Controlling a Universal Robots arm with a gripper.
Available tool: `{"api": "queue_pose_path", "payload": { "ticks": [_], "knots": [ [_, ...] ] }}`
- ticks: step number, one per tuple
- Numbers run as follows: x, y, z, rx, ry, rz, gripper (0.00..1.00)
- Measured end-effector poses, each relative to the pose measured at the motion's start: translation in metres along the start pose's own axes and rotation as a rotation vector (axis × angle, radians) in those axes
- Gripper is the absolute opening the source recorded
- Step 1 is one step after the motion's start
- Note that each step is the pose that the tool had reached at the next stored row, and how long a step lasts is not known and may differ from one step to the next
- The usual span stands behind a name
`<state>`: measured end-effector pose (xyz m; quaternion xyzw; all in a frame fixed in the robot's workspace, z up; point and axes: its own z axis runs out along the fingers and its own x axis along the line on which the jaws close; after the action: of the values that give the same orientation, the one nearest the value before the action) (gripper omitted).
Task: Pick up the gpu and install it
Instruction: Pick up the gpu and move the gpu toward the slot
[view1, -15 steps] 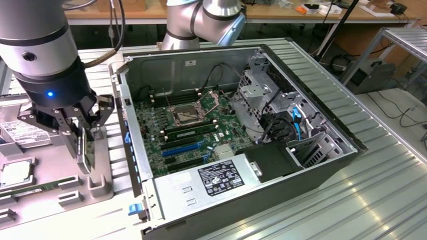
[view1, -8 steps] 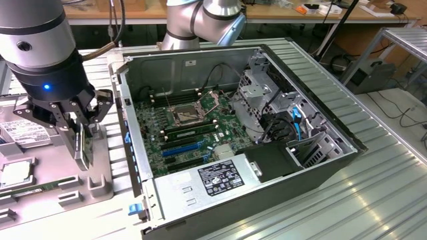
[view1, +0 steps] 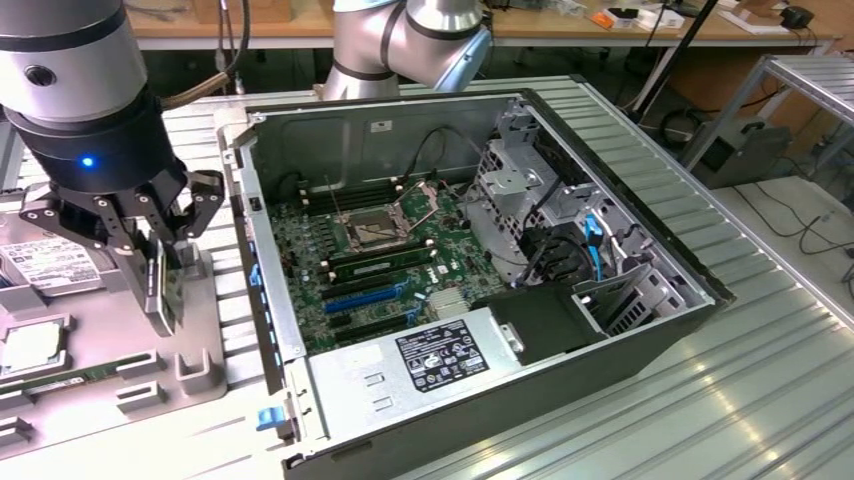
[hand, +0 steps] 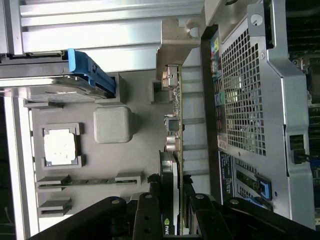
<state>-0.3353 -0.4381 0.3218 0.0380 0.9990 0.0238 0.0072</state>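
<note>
The gpu hangs edge-on and upright over the grey parts tray, at the exterior view's left. My gripper is shut on it, with one black finger against each face. In the wrist view the gpu runs away from my gripper, its black cooler lying between the fingers and its silver bracket end at the far tip. The card's lower edge is close to the tray; I cannot tell whether it touches. The open computer case lies beside the tray, its motherboard and blue card slot exposed.
On the tray, a silver hard drive with a white label sits with a processor chip and a long memory stick nearer the front. The case's side wall rises right next to the tray. Another robot arm's base stands behind the case.
</note>
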Motion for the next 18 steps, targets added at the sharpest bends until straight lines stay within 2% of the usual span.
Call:
{"api": "queue_pose_path", "payload": {
  "ticks": [18],
  "knots": [
    [-0.001,0.0008,-0.0165,0.0005,0.0057,0.000,0.27]
  ]
}}
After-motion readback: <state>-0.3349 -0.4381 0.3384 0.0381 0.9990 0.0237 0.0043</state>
